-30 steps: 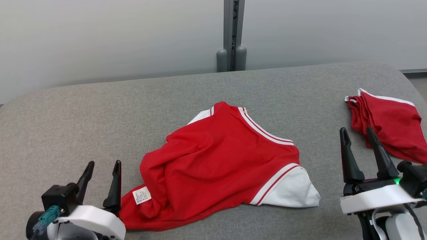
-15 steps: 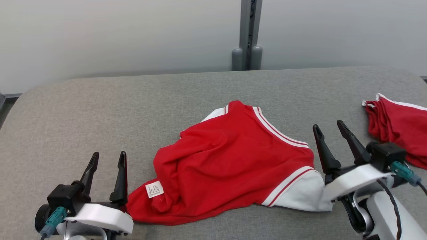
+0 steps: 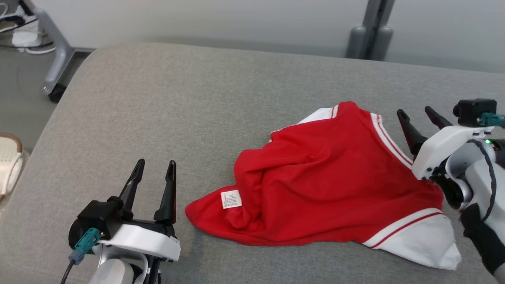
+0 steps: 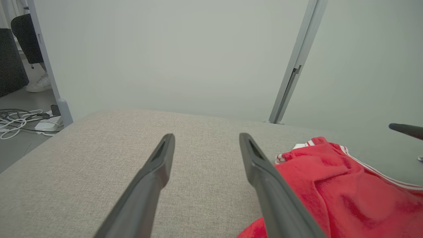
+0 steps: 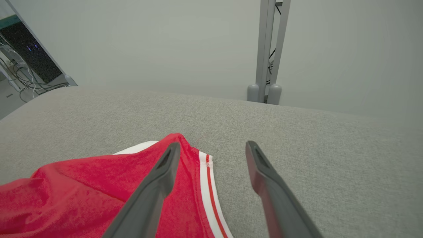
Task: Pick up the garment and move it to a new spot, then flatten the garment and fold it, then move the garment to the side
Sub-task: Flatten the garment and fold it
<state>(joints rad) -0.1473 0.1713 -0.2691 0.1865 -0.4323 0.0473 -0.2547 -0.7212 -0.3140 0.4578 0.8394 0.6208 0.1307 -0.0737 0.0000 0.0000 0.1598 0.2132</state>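
Where the padded table (image 3: 158, 98) ends at the back, a grey post (image 3: 371, 37) with two rounded feet rises against a pale wall, and off the far left corner a metal leg on a caster (image 3: 53, 67) and loose white cables (image 4: 19, 119) sit on the floor. The table top is coarse grey woven fabric with a rounded edge. The garment (image 3: 323, 185) lies crumpled on its right half, red knit with white sleeves and red-and-white striped trim, a small white label (image 3: 231, 199) turned up near its left end. The left gripper (image 3: 156, 162) stands just beside that end, fingers spread and empty; the right gripper (image 3: 414, 111) is likewise spread, holding nothing, and straddles the striped trim at the garment's right side, with one finger over red cloth and the other over bare table
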